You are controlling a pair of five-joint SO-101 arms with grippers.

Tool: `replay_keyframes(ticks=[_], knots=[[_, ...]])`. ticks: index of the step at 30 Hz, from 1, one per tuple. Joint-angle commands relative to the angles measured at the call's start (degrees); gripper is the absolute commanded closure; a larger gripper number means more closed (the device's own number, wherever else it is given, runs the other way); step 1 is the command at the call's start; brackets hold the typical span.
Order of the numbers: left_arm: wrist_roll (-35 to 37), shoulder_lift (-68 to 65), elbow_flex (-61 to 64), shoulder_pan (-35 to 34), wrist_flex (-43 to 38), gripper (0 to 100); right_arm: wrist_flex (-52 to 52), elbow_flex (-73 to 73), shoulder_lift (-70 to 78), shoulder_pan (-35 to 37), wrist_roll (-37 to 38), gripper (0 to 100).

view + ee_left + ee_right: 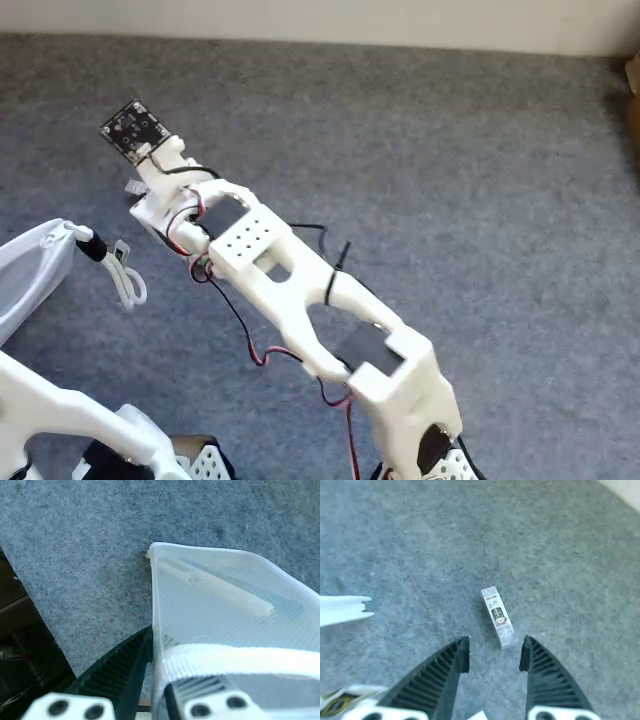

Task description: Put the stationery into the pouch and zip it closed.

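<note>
A white mesh pouch [225, 610] hangs off the grey carpet, and my left gripper [157, 652] is shut on its edge. A white stick-shaped item [220, 587] lies inside it. In the high view the pouch [30, 270] is at the left edge, with its black zipper pull [90, 245] and white cord loop [128, 280] pointing right. My right gripper [495, 647] is open well above the carpet. A small rectangular stationery box [497, 617] lies flat just ahead of its fingertips, in line with the gap. A corner of the pouch [345, 609] shows off to one side.
Grey carpet [450, 150] covers the table, with wide free room to the right and far side. The right arm [250, 245] stretches from the near right toward the far left. Its loose wires [250, 340] hang over the carpet. The left arm [60, 410] sits at the near left.
</note>
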State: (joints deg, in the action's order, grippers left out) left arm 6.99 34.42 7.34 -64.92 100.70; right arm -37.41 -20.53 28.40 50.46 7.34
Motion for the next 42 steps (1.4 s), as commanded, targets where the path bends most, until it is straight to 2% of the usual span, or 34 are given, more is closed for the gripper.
replay_keyframes(ticks=[1,8,21,32,40,42], knots=[[0.4,0.4,-2.8,-0.6,0.3,99,-1.6,-9.6,3.5,-0.3,2.7,83.4],[0.4,0.4,-2.8,-0.3,0.3,99,-11.6,-27.2,16.3,-0.6,2.8,71.1],[0.4,0.3,-1.7,-0.1,0.3,99,-13.1,-50.7,37.7,-0.6,3.2,71.0],[0.4,0.3,-0.5,-0.5,0.2,99,-12.8,-53.5,43.9,-0.7,3.3,71.2],[0.4,0.3,-0.6,-0.6,0.2,99,-13.0,-53.6,44.4,-1.1,3.4,93.4],[0.4,0.3,-0.7,-0.6,0.2,99,-13.1,-53.6,44.3,-1.1,5.6,96.5]])
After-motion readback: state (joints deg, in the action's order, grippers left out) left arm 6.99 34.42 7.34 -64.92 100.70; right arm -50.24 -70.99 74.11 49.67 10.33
